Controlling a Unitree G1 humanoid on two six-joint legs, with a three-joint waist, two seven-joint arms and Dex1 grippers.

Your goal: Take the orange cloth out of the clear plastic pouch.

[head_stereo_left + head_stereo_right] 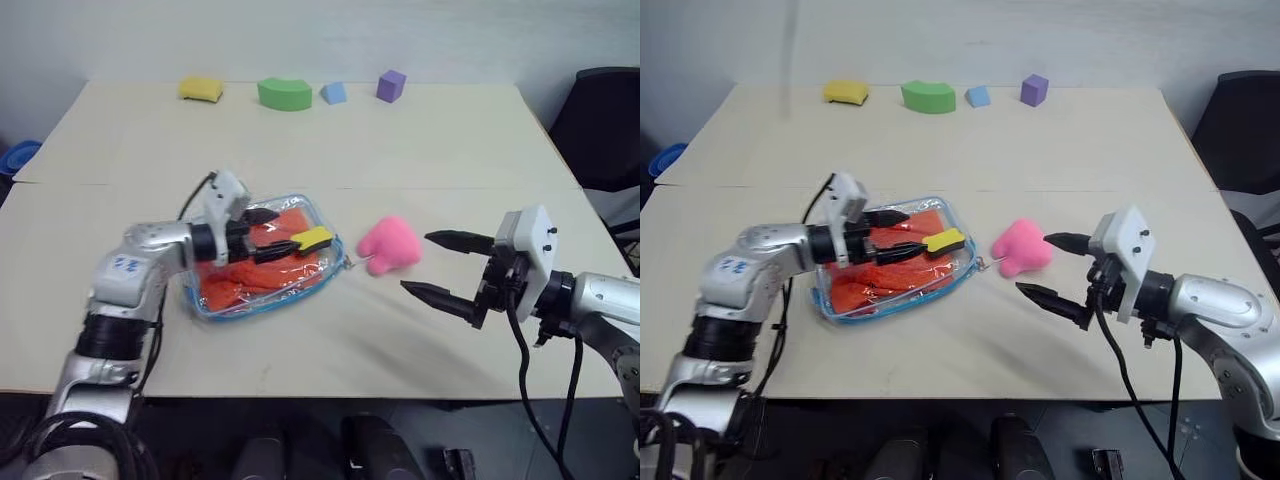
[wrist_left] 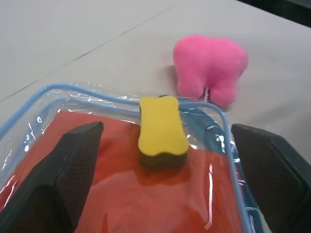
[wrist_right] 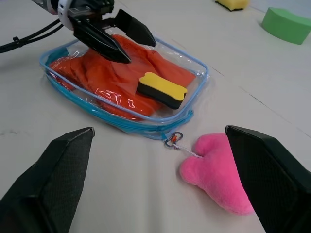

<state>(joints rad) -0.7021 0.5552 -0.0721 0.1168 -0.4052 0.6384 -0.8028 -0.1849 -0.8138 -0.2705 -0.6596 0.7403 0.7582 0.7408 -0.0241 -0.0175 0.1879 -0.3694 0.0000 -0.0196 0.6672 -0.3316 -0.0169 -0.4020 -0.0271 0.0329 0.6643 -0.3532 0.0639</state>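
Near the desk's (image 1: 420, 150) left front edge lies the clear plastic pouch (image 1: 215, 305), flat, with the orange cloth (image 1: 240, 285) sealed inside and a yellow bone-shaped sponge (image 1: 312, 239) resting on top. My left gripper (image 1: 272, 234) hovers over it, jaws wide, empty. My right gripper (image 1: 440, 265) waits wide and empty beside the pink plush charm (image 1: 390, 243). I judge I should pin the pouch first, then work the zipper end.

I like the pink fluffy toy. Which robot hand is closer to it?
The right. The right gripper hangs open just beside the pink plush toy, not touching it. The left gripper is open over the clear plastic pouch, farther from the toy.
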